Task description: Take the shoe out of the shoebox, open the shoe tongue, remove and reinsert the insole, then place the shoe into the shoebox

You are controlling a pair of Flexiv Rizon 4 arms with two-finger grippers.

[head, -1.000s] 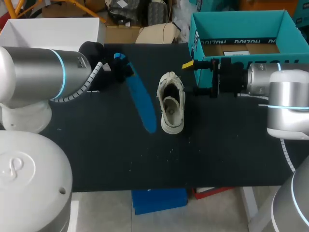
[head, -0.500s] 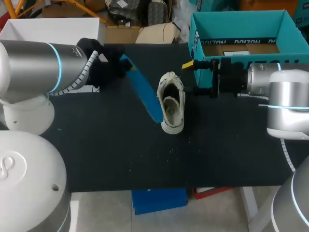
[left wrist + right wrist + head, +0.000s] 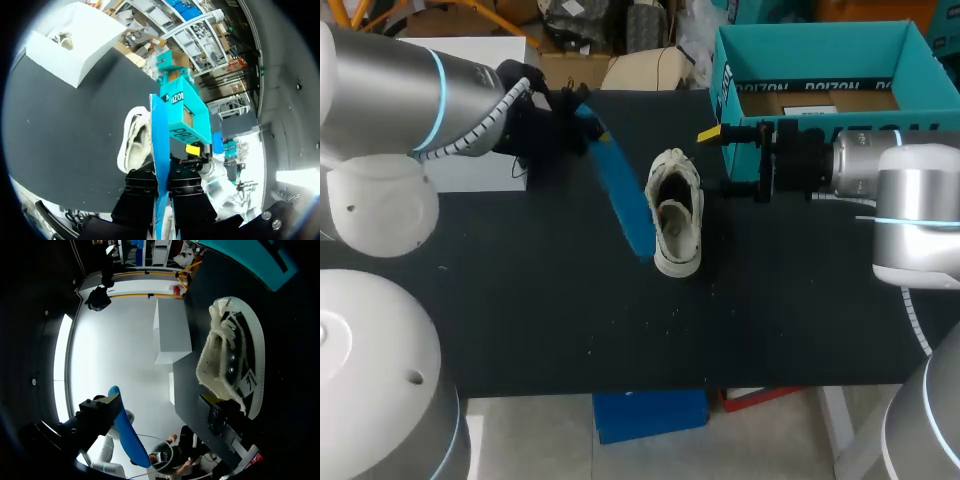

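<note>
A white shoe (image 3: 677, 212) lies on the black table (image 3: 550, 320), its opening facing up. My left gripper (image 3: 574, 110) is shut on one end of a long blue insole (image 3: 620, 190), which slants down so its free end hangs just left of the shoe. In the left wrist view the insole (image 3: 160, 135) runs out between the black fingers (image 3: 142, 190), with the shoe (image 3: 134, 145) ahead and beside it. My right gripper (image 3: 720, 160) stands wide open just right of the shoe, nothing between its fingers. The teal shoebox (image 3: 740, 75) sits at the back right.
A white open box (image 3: 430, 55) stands at the back left, beside my left arm. The black table's front half (image 3: 620, 340) holds only specks of debris. The teal shoebox wall (image 3: 187, 117) rises close behind my right gripper.
My left arm has lifted and turned a little, carrying the insole; its free end is still just left of the shoe. The right arm and shoe stayed put.
</note>
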